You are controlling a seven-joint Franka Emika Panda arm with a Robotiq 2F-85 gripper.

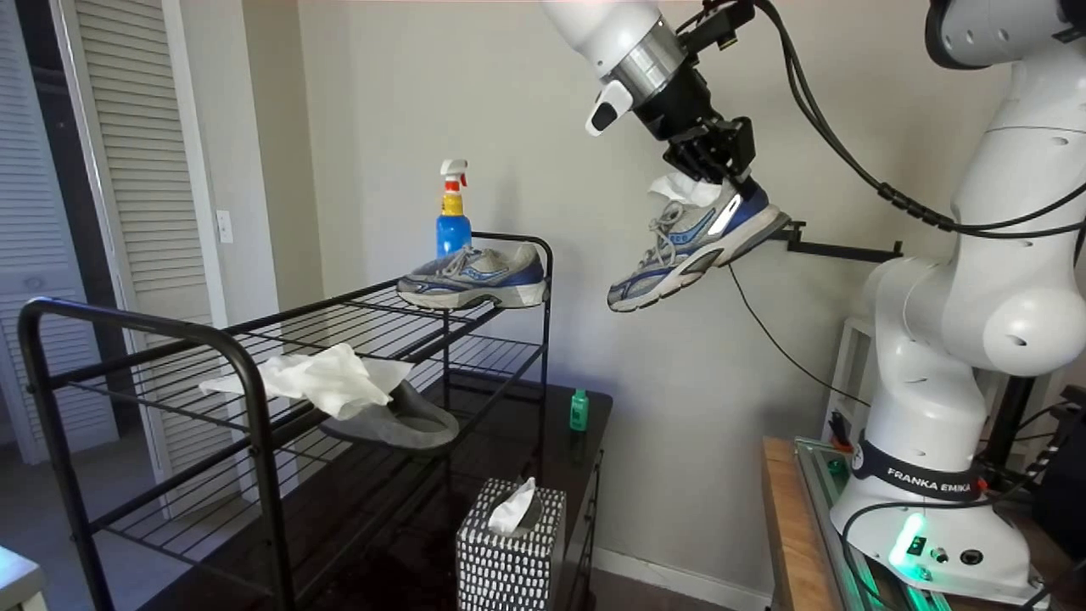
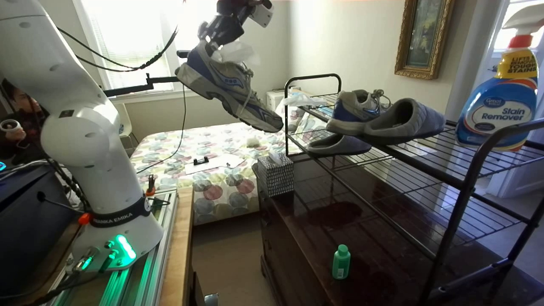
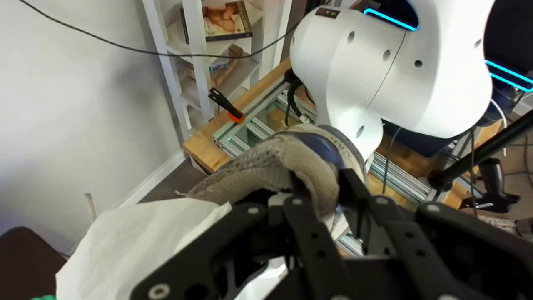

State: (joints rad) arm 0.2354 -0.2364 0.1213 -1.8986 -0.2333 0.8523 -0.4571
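A grey and blue sneaker [image 1: 691, 246] hangs in the air, toe tilted downward, with my gripper [image 1: 736, 174] shut on its heel collar. In the wrist view the fingers of my gripper [image 3: 320, 187] pinch the sneaker's back edge [image 3: 258, 162] from inside and outside. White tissue [image 3: 137, 246] sticks out of its opening and hides much of the interior. The matching sneaker [image 2: 355, 110] rests on the rack's upper shelf beside a grey slipper [image 2: 408, 121]. A further grey slipper [image 2: 340, 144] lies one shelf lower. Loose white tissue [image 1: 339, 382] lies on the rack.
The black wire rack [image 1: 242, 356] stands on a dark dresser [image 2: 314, 238]. A blue spray bottle [image 2: 497, 102] is on the rack's top. On the dresser are a tissue box [image 1: 509, 543] and a green bottle [image 1: 579, 410]. A bed [image 2: 238, 144] and seated person [image 2: 25, 106] lie beyond.
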